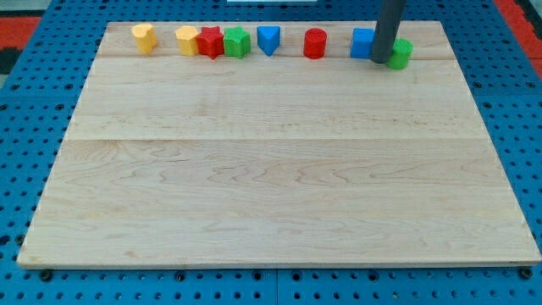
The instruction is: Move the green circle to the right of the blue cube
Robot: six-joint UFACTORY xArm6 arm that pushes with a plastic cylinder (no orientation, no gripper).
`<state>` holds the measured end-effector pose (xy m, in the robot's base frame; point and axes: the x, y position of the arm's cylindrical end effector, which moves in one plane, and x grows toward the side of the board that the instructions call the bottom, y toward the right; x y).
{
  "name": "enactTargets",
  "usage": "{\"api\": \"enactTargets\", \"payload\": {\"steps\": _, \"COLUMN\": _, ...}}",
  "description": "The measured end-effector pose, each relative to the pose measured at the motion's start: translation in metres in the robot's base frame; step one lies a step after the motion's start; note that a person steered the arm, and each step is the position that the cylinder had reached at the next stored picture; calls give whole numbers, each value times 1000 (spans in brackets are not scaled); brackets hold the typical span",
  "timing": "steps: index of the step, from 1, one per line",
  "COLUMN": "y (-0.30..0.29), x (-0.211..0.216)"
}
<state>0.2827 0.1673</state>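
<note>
The green circle (400,53) lies near the view's top right, on the wooden board (279,169). The blue cube (363,42) sits just to its left, partly hidden by my rod. My tip (381,60) stands between the two, touching or nearly touching the green circle's left side and overlapping the blue cube's right edge.
Along the top edge, from the view's left: a yellow block (144,37), a yellow block (186,39), a red block (210,41), a green block (237,41), a blue triangle-like block (268,39), a red cylinder (315,42). Blue pegboard surrounds the board.
</note>
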Motion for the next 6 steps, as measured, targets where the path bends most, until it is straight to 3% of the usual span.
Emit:
{"api": "enactTargets", "payload": {"steps": 2, "y": -3, "x": 35}}
{"api": "enactTargets", "payload": {"steps": 6, "y": 35, "x": 4}}
